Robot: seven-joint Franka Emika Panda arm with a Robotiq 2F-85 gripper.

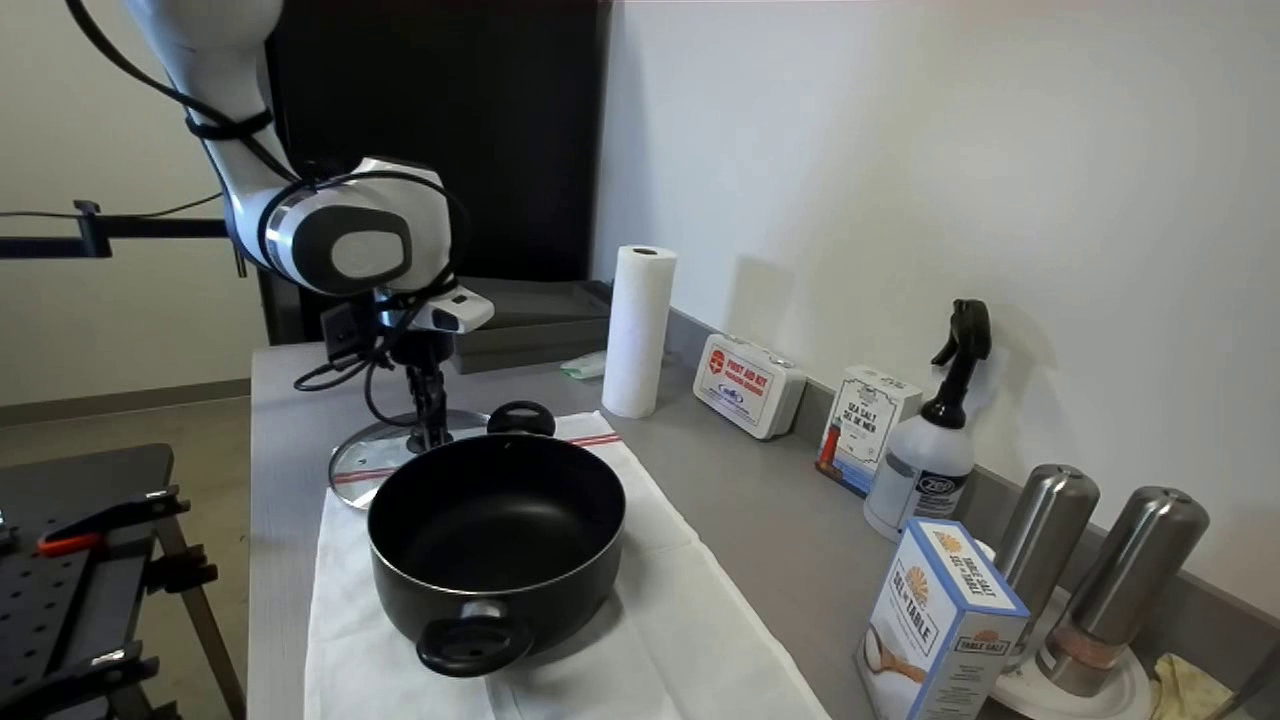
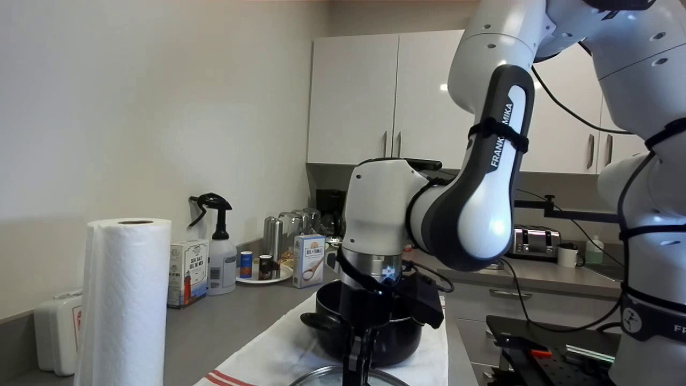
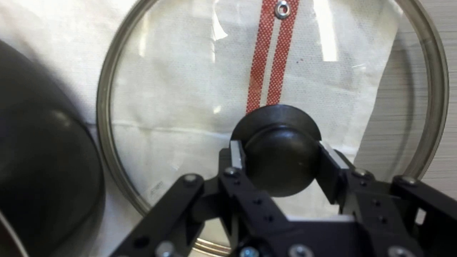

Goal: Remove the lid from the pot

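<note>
The tool (image 3: 282,156) is pinching the black knob (image 3: 280,169) of the lid (image 3: 192,103), which is being held off and just beside the pot (image 1: 500,540), its rim (image 3: 104,92) reaching past the towel (image 1: 660,610) over the counter (image 1: 715,495). The views are not showing whether the rim is bearing on the towel. Caution: if the tool is letting go while the lid is hanging clear, the glass is likely dropping; if it is sweeping sideways, the rim is likely knocking the pot
</note>
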